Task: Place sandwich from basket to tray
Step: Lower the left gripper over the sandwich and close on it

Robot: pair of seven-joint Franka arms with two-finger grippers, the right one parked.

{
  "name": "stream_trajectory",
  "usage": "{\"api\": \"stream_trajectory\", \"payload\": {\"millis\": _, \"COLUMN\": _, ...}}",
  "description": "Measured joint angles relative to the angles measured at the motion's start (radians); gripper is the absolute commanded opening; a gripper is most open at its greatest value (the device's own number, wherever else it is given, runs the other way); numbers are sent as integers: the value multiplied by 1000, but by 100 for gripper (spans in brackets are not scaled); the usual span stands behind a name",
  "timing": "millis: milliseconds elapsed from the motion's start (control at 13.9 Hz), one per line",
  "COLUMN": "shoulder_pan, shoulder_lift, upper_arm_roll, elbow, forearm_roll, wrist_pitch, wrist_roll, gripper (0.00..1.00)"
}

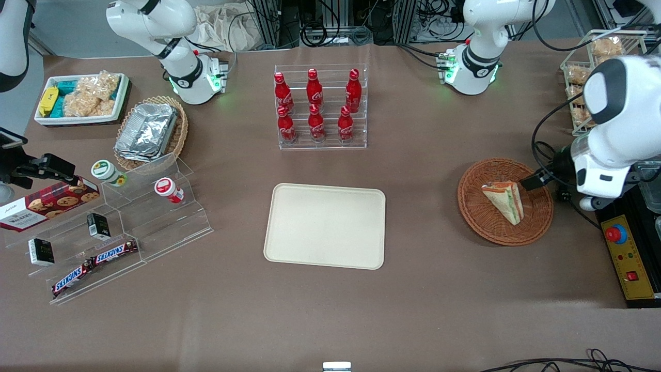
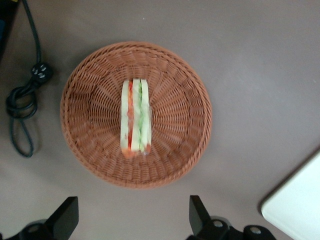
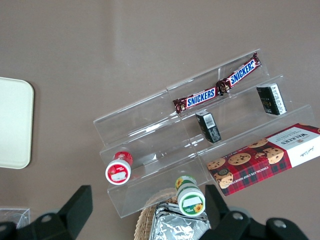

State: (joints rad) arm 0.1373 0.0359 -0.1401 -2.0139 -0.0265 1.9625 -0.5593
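Brown cloth covered the table [image 1: 423, 289], on which the cream tray [image 1: 325, 226] was laid flat near the middle, nearer to the front camera than a clear rack of red soda bottles [image 1: 316, 106]. Toward the working arm's end of the table the reddish-brown basket [image 1: 475, 212] was set, well apart from the tray, and the sandwich [image 1: 505, 201] was seen lying inside it, a wrapped wedge with its green and orange-red filling edge turned upward in the left wrist view. The sandwich [image 2: 135, 117] was found near the centre of the basket [image 2: 180, 150], untouched by anything. The hand [image 2: 132, 217] was held above the table just beside the basket's rim, its two dark fingers [image 2: 65, 216] spread wide apart with nothing between them; no contact with basket or sandwich was shown. A corner of the tray [image 2: 295, 207] was caught at the edge of that same view, and a coiled black cable [image 2: 20, 107] was seen on the cloth beside the basket. Toward the parked arm's end, a stepped clear display [image 1: 155, 217] carrying candy bars [image 1: 95, 263] and small jars was placed, with a lighter wicker basket of foil containers [image 1: 150, 132] and a white bin of snacks [image 1: 82, 98] farther from the front camera.
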Motion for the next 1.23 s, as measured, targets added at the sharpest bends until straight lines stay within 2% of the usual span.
{"api": "stream_trajectory", "payload": {"millis": 216, "shoulder_pan": 3, "shoulder_lift": 7, "upper_arm_roll": 0, "elbow": -157, "forearm_roll": 0, "wrist_pitch": 191, "wrist_roll": -1, "gripper": 100}}
{"api": "stream_trajectory", "payload": {"millis": 361, "shoulder_pan": 5, "shoulder_lift": 36, "upper_arm_roll": 0, "elbow": -211, "forearm_roll": 0, "wrist_pitch": 267, "wrist_roll": -4, "gripper": 100}}
{"api": "stream_trajectory", "payload": {"millis": 938, "shoulder_pan": 23, "shoulder_lift": 195, "upper_arm_roll": 8, "elbow": -222, "forearm_roll": 0, "wrist_pitch": 412, "wrist_roll": -14, "gripper": 98}}
{"api": "stream_trajectory", "payload": {"millis": 1010, "shoulder_pan": 23, "shoulder_lift": 206, "upper_arm_roll": 8, "elbow": -222, "forearm_roll": 0, "wrist_pitch": 421, "wrist_roll": -14, "gripper": 86}}
{"api": "stream_trajectory", "payload": {"millis": 1227, "shoulder_pan": 23, "shoulder_lift": 234, "upper_arm_roll": 8, "elbow": -222, "forearm_roll": 1, "wrist_pitch": 446, "wrist_roll": -14, "gripper": 31}}
